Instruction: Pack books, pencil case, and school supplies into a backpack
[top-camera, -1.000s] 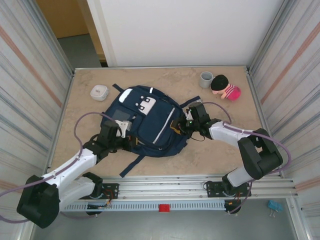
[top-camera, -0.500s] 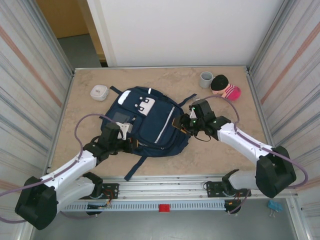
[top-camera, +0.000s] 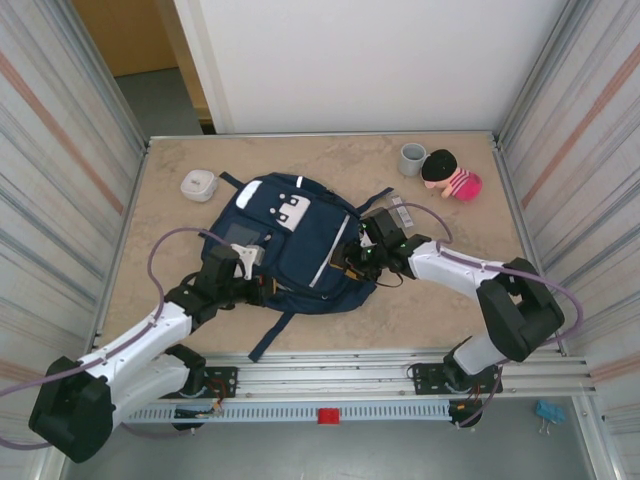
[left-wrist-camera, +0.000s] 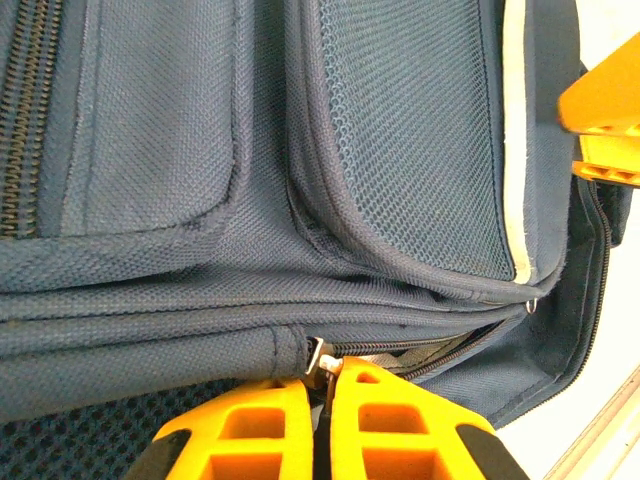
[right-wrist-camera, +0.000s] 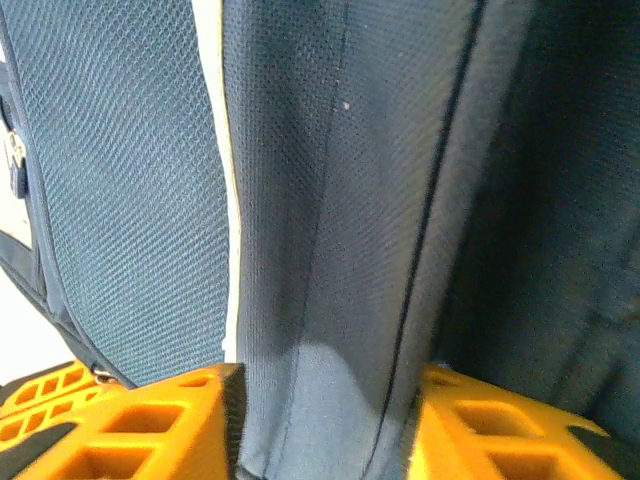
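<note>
Now | left gripper (left-wrist-camera: 322, 388): pinched on zipper pull (left-wrist-camera: 321, 358) | right gripper (right-wrist-camera: 326, 390): open around backpack (right-wrist-camera: 330, 200) fold

Navy blue backpack (top-camera: 290, 245) in a fine woven mesh, with white patches (top-camera: 287, 207) and a pale cream stripe (top-camera: 328, 256). Mottled beige bench (top-camera: 450, 295). Orange fingers (left-wrist-camera: 250, 435) at the lower edge, beside a silver zip pull (left-wrist-camera: 322, 362). Upper left, a white box (top-camera: 198, 185); upper right, a grey cup (top-camera: 412, 159) and a black-haired doll (top-camera: 452, 176) in pink stripes.
</note>
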